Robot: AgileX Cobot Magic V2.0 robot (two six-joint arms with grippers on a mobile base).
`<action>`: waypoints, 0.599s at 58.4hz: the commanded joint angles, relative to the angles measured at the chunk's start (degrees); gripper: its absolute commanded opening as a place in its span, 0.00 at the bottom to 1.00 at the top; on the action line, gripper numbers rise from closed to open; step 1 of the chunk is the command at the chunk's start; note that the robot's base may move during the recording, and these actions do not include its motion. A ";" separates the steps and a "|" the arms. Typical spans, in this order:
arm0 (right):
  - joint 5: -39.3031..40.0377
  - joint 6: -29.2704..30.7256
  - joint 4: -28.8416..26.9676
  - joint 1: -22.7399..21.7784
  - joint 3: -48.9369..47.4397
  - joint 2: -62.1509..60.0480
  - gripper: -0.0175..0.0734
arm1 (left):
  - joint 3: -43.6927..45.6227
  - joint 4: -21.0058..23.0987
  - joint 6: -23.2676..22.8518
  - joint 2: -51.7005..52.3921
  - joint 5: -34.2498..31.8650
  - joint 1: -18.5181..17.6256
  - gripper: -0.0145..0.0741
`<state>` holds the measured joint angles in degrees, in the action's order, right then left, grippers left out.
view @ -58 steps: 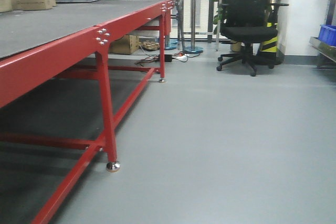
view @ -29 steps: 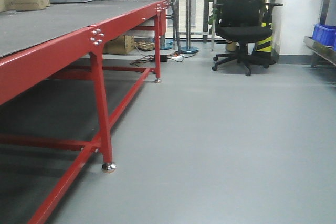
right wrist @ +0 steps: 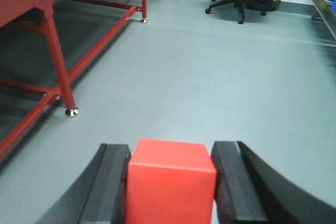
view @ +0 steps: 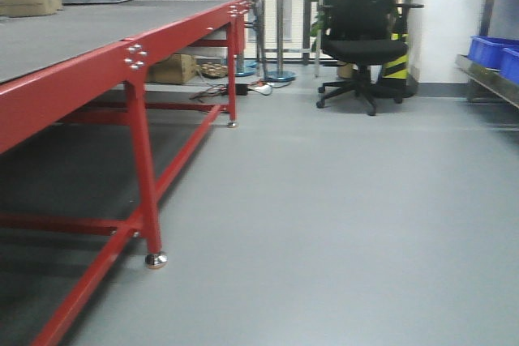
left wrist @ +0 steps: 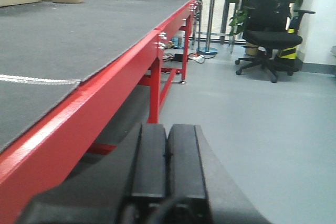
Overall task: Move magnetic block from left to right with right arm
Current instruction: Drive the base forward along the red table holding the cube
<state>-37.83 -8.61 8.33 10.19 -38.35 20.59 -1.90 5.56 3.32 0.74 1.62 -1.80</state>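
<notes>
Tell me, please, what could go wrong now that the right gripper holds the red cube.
1. The right gripper grips the red cube by two side faces only, above the floor; a slip would probably land it there, not on the table.
2. The shut left gripper sits close beside the table's red rail; a swing toward it might strike the rail.

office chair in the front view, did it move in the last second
No. The office chair sits further left in frame, but the table foot and striped post shifted left too: the camera turned right.
</notes>
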 commanded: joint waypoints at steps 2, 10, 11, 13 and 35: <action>4.74 0.63 1.06 -0.17 -1.56 0.46 0.36 | -0.48 0.27 -0.34 0.77 -4.86 0.02 0.02; 4.74 0.63 1.06 -0.17 -1.56 0.46 0.36 | -0.48 0.27 -0.34 0.77 -4.86 0.02 0.02; 4.74 0.63 1.06 -0.17 -1.56 0.46 0.36 | -0.48 0.27 -0.34 0.77 -4.86 0.02 0.02; 4.74 0.63 1.06 -0.17 -1.56 0.46 0.36 | -0.48 0.27 -0.34 0.77 -4.86 0.02 0.02; 4.74 0.63 1.06 -0.17 -1.56 0.46 0.36 | -0.48 0.27 -0.34 0.77 -4.86 0.02 0.02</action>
<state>-37.83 -8.61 8.33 10.19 -38.35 20.59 -1.90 5.56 3.32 0.74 1.62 -1.80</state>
